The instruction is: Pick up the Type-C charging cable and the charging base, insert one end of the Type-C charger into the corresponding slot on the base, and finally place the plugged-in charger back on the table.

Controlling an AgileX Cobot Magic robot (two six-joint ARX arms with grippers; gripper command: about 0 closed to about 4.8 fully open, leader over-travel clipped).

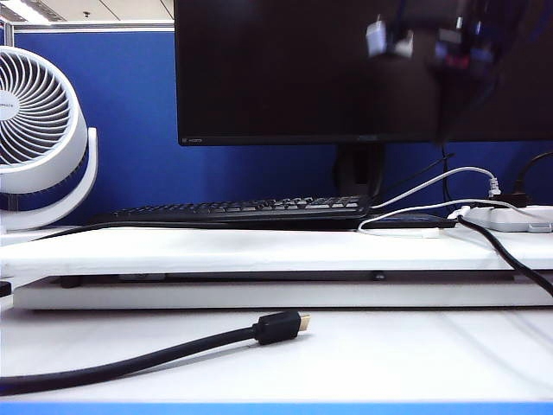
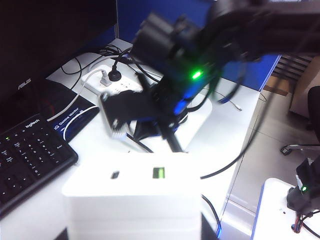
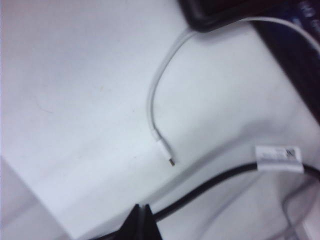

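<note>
- Since the right gripper [image 3: 141, 220] hangs with its jaws pinched together and nothing between them, well above the broad white table [image 3: 75, 100], it would have to spread first; lowered as it is, it would likely only knock the plug aside
- The thin white flexible Type-C charging cable [image 3: 149, 102] lies loose on the table's raised slab towards its right end, its small plug [image 3: 169, 159] free and pointing at a thin black lead with a white paper label [image 3: 210, 187]. The two are near each other, so a pinch placed slightly off could take the black lead instead, or both at once
- The cable's far run goes off towards a dark pad [image 3: 215, 17] at the slab's back edge. I cannot tell whether it is pinned there; if it is, a lift could pull the plug out of the pinch
- The left gripper holds the small white rectangular plastic charging base [image 2: 132, 200] clear of the table. Its fingers are hidden by the block, so how deep the hold is cannot be told. A shallow hold could let the base twist or slide under the push of plugging in
- The base's upper face shows a small dark slot [image 2: 115, 174] and a green-marked port [image 2: 159, 173] side by side, so the plug could be steered to the wrong one
- The right arm [image 2: 200, 55] shows blurred close beyond the base, so the arms could collide when they meet
</note>
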